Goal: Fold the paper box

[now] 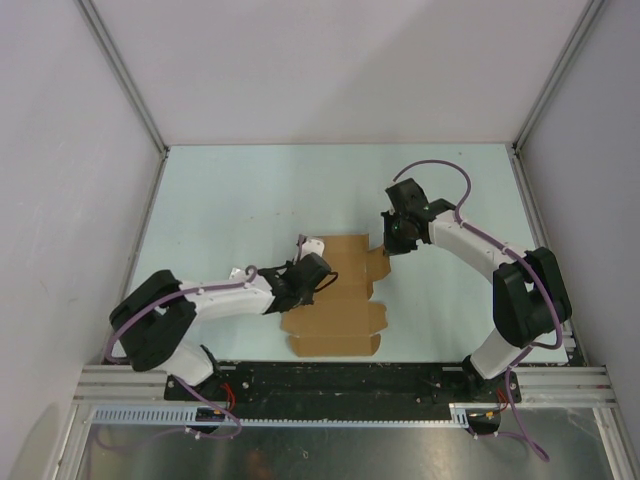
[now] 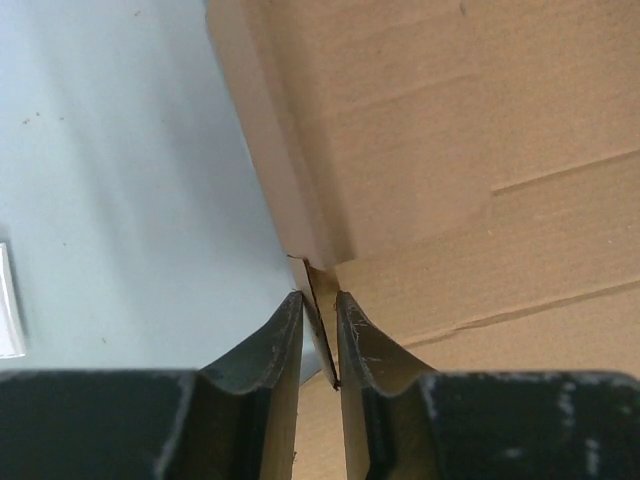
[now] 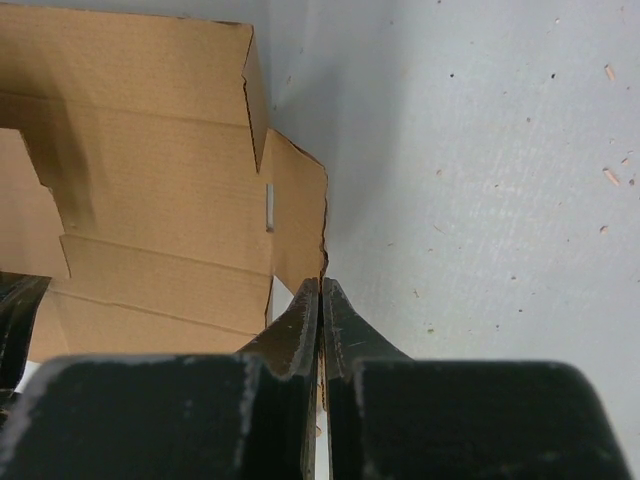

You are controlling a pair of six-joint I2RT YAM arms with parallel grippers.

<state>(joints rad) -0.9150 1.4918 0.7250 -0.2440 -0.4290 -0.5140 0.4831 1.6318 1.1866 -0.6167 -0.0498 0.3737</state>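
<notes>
Cardboard lies flat on the pale table (image 1: 220,200) just beyond the black base rail (image 1: 340,380). It is the paper box (image 1: 335,310), a brown unprinted sheet with flaps and crease lines. The sheet is spread between the two arms, with its near edge close to the rail. At its left side the left gripper (image 2: 318,305) has its jaws closed on a thin upturned edge of the sheet, and the dark fingers (image 2: 375,350) pinch it from both sides. Farther back, at the sheet's far right corner, the right gripper (image 3: 320,285) has its jaws pressed together on the rim of a small side flap. Beyond both grippers the table runs back to the white walls (image 1: 340,70)
</notes>
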